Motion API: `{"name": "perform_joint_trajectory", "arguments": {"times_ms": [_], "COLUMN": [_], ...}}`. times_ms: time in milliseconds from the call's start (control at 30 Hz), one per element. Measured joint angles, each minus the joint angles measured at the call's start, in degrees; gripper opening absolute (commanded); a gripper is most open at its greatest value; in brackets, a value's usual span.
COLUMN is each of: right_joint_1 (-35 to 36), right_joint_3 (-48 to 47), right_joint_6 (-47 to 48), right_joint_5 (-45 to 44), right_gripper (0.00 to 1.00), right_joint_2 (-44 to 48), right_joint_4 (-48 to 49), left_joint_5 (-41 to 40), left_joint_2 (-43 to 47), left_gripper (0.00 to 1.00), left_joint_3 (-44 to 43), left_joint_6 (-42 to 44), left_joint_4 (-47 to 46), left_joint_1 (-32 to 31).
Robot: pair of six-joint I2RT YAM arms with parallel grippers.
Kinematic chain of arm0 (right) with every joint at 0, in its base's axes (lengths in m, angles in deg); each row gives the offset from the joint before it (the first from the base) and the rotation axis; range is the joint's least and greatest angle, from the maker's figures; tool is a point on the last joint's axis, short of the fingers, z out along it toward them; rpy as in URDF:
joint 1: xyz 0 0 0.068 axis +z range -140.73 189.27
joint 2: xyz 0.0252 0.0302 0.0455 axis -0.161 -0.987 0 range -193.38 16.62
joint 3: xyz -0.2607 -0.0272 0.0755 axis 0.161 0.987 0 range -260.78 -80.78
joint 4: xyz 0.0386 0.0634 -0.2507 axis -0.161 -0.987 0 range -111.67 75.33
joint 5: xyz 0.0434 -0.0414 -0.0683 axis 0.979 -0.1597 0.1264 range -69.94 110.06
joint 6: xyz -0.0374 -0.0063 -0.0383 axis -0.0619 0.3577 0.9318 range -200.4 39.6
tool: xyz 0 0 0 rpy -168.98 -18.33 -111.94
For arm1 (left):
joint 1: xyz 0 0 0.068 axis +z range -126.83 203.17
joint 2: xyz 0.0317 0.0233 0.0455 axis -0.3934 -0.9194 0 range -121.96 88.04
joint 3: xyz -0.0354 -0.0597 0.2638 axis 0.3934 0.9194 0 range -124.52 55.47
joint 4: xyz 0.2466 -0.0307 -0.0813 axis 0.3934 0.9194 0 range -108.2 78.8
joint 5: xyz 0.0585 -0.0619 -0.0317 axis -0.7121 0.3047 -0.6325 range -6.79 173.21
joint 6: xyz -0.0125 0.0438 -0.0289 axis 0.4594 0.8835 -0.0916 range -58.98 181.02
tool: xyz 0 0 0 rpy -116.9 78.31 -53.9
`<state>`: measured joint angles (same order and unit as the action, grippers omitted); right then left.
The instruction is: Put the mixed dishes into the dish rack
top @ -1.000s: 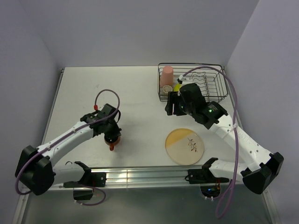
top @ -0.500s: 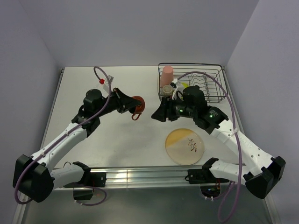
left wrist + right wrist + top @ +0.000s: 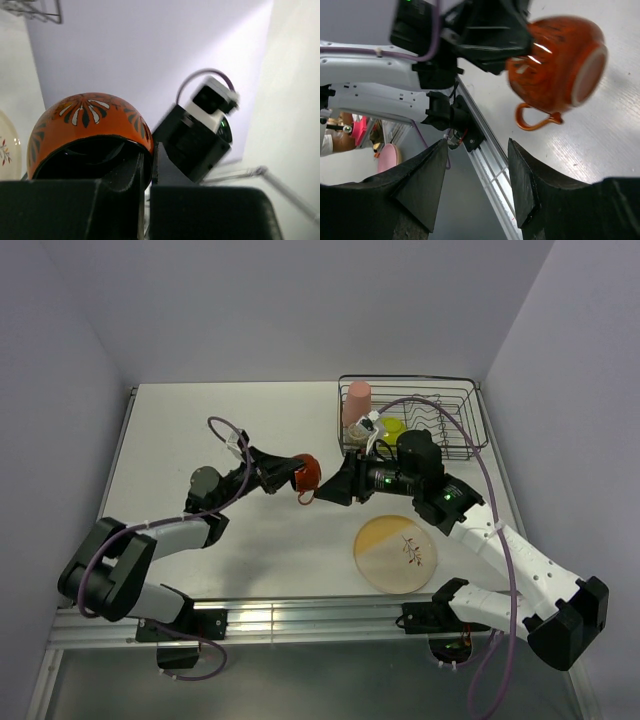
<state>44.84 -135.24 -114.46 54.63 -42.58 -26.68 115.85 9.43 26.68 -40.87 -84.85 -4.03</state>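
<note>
A small orange mug (image 3: pixel 308 472) with a dark inside hangs above the middle of the table, tipped on its side. My left gripper (image 3: pixel 288 472) is shut on its rim, one finger inside the mug (image 3: pixel 90 131). My right gripper (image 3: pixel 333 490) faces it from the right, open and empty; its fingertips (image 3: pixel 439 165) stop short of the mug (image 3: pixel 560 62), whose handle (image 3: pixel 535 119) hangs down. The dish rack (image 3: pixel 455 445) at the back right holds a pink tumbler (image 3: pixel 357 400), a lime-green bowl (image 3: pixel 391 426) and a tiny beige cup (image 3: pixel 357 430). The pale-yellow plate (image 3: pixel 396 552) lies flat in front.
A metal rail (image 3: pixel 300 618) runs along the table's near edge. Purple cables loop over both arms. Walls close in the left, back and right sides of the table.
My left arm has lifted the mug off the table and carried it right, to mid-table. My right gripper has swung from the rack toward the mug, its jaws narrowing.
</note>
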Motion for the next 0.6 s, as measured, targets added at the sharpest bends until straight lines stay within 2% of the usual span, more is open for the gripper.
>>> {"name": "perform_joint_trajectory", "arguments": {"times_ms": [200,600], "right_joint_1": [-0.1,-0.2], "right_joint_3": [1.9,4.5], "right_joint_6": [-0.2,-2.9], "right_joint_5": [1.5,2.3], "right_gripper": [0.58,0.57], "right_joint_2": [0.0,-0.1], "right_joint_4": [4.2,7.9], "left_joint_5": [-4.3,-7.7], "left_joint_2": [-4.0,0.9], "left_gripper": [0.00,0.00], "left_joint_3": [4.0,2.4], "left_joint_6": [-7.6,-9.9], "left_joint_4": [-0.9,-3.9], "left_joint_1": [0.0,-0.3]}}
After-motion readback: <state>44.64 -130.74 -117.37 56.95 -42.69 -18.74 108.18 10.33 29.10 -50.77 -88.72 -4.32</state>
